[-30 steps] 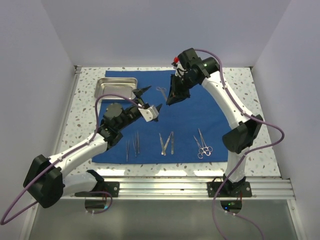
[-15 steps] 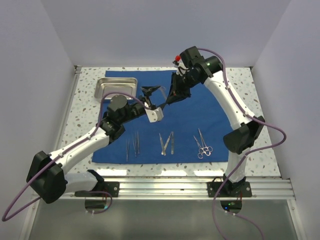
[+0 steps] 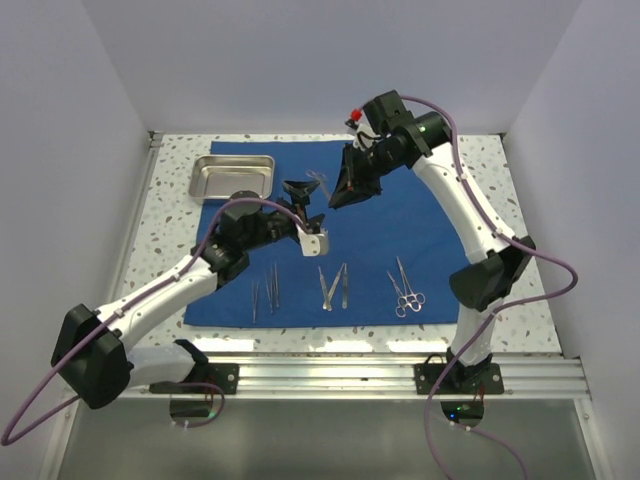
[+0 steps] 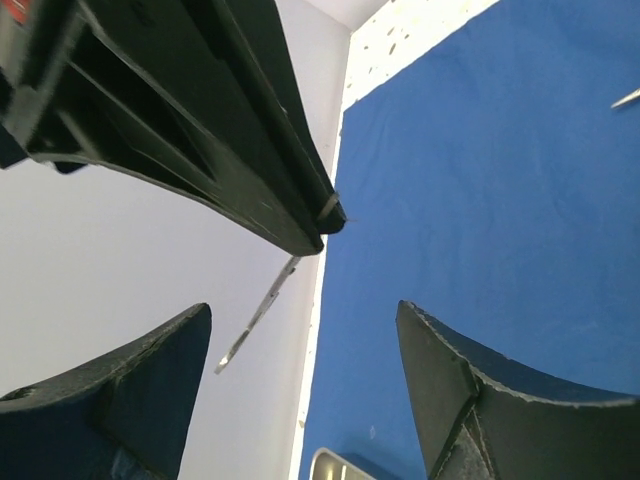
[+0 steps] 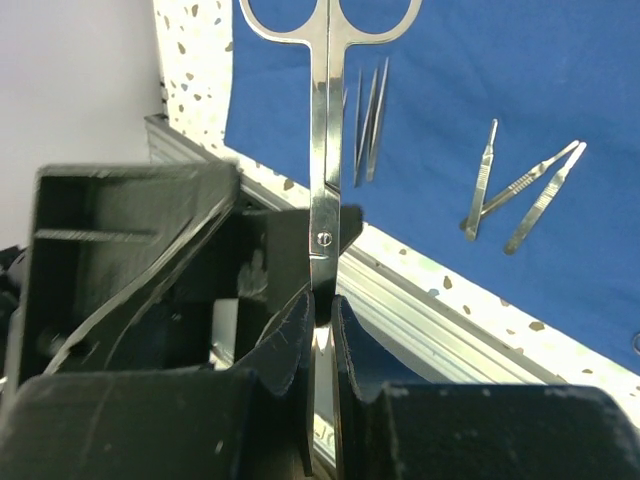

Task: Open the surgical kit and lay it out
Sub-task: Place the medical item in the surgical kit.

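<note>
The royal-blue cloth (image 3: pixel 400 225) lies spread flat, with the steel tray (image 3: pixel 233 178) on its far left corner. My right gripper (image 3: pixel 347 188) is shut on the blades of the steel scissors (image 3: pixel 319 180) and holds them above the cloth. In the right wrist view the scissors (image 5: pixel 325 120) stick out of the gripper (image 5: pixel 320 310), handles away from it. My left gripper (image 3: pixel 303 197) is open just left of the scissors. In the left wrist view it (image 4: pixel 300 400) is wide open and empty, and the scissors' handle end hangs above and between its fingers (image 4: pixel 150 390).
Tweezers (image 3: pixel 270 287), scalpels (image 3: pixel 332 285) and ring-handled forceps (image 3: pixel 405 290) lie in a row along the cloth's near edge. The tray corner (image 4: pixel 335 465) shows at the bottom of the left wrist view. The speckled table (image 3: pixel 520 300) borders the cloth, with an aluminium rail (image 3: pixel 400 365) in front.
My left gripper has moved right and down towards the held scissors, still open. My right gripper has stayed almost still, shut on the scissors.
</note>
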`<state>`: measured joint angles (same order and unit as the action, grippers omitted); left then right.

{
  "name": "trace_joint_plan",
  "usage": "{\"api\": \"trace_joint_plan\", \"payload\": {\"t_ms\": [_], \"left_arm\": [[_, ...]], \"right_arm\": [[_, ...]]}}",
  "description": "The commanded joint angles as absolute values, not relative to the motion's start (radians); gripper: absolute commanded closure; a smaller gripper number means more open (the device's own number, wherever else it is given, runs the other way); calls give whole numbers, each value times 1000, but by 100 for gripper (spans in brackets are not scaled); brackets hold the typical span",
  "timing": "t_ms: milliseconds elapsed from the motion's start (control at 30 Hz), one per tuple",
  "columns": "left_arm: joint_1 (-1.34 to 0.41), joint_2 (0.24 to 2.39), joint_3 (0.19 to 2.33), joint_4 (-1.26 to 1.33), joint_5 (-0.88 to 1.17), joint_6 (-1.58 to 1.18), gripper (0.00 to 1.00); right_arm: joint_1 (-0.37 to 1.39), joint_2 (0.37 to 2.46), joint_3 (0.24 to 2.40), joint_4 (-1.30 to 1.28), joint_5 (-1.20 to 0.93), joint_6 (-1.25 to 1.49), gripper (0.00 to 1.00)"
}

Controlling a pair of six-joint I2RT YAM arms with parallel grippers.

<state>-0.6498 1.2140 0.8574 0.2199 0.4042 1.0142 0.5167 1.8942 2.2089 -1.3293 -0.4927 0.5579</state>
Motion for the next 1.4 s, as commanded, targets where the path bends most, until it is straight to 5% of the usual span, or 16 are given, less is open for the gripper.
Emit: {"api": "trace_joint_plan", "payload": {"t_ms": [0,600,700,733,767,1100,1233,1367], "left_arm": [[-655,1252,854,273,364,1066,22],[-670,1353,903,426,270,1066,45],[-670,1370,926,424,261,1042,74],[-670,1373,940,422,258,1037,97],[-670,1382,945,428,250,1017,100],[-670,1411,1063,343,143,688,100],[-664,1476,1225,134,159,530,100],[-621,1499,1272,52,309,329,100]], "right_arm": [[520,1832,2250,-1380,-574,577,100],[538,1776,2140,-1388,-598,560,100],[538,1778,2137,-1396,-595,551,100],[540,1779,2137,-1396,-594,549,100],[538,1779,2138,-1397,-589,546,100],[526,1822,2230,-1422,-548,540,100],[497,1882,2396,-1473,-470,537,15],[448,1898,2442,-1465,-469,548,6]]}}
